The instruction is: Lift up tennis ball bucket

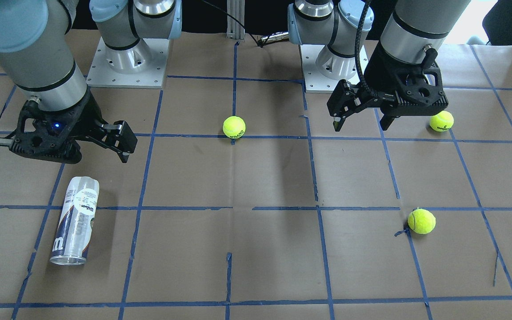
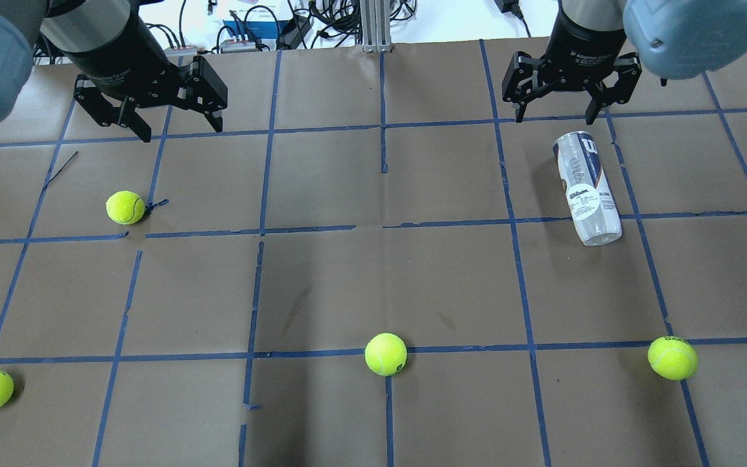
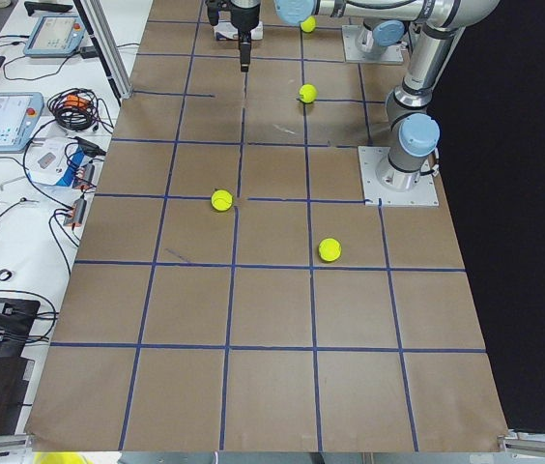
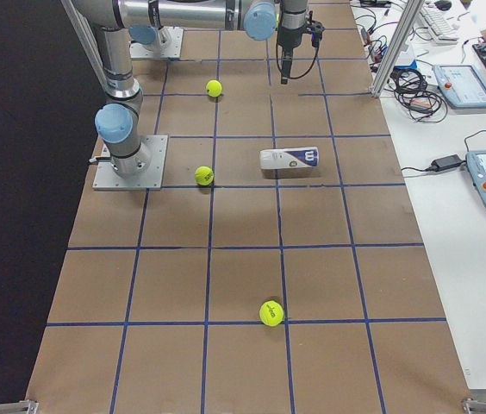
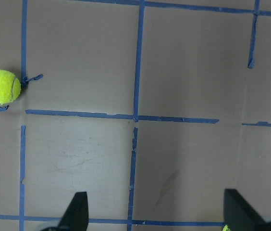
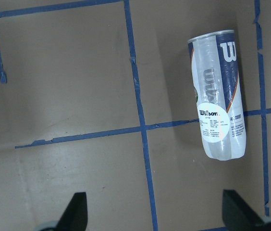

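Your right gripper (image 2: 555,118) hangs wide open and empty above the brown paper table (image 2: 321,285), and so does your left gripper (image 2: 181,131). The clear plastic tennis ball bucket with its white and navy label (image 2: 587,188) lies on its side near the right gripper, untouched. You're at the approach. The next move likely calls for lowering the right fingers astride its width. Count one bucket and four yellow-green tennis balls (image 2: 386,354).

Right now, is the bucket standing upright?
No, the bucket lies flat on its side on the table, with neither gripper touching it.
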